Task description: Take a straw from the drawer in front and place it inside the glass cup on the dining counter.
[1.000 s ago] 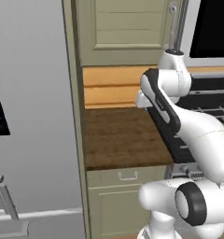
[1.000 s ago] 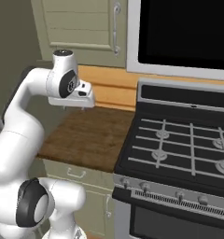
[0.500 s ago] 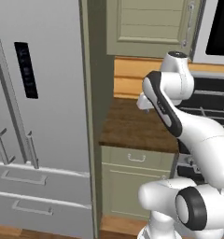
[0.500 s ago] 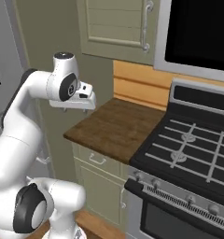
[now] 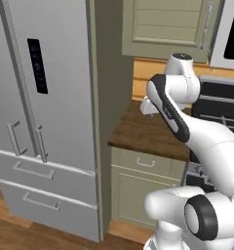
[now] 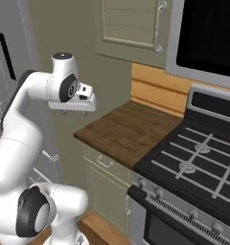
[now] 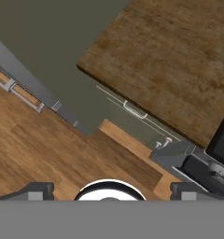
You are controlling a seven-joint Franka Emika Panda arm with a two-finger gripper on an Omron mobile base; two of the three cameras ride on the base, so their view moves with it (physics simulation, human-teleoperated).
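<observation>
My gripper (image 6: 74, 112) hangs in the air in front of a small dark-brown wood-grain countertop (image 6: 129, 129), pointing down. In the hand view its fingertips (image 7: 37, 189) stand wide apart at the bottom edge, open and holding nothing. Below the countertop (image 5: 148, 132) sits a sage-green drawer (image 5: 147, 164) with a small silver bar handle, shut; the drawer (image 6: 105, 162) (image 7: 132, 110) is also seen from above, beside the countertop (image 7: 170, 60). The gripper (image 5: 147, 108) is high above it, not touching. The straw, the glass cup and the dining counter are out of view.
A tall grey fridge (image 5: 41, 97) with lower drawers stands left of the countertop. A black stove (image 6: 198, 153) borders the countertop on the right, with a microwave (image 6: 212, 33) above. Sage-green upper cabinets (image 5: 167, 29) hang over the counter. Wood floor (image 7: 48, 149) lies below.
The whole picture has shifted: the base has moved, bringing the fridge further into view and the stove to the right edge. The arm keeps its pose, gripper still open.
</observation>
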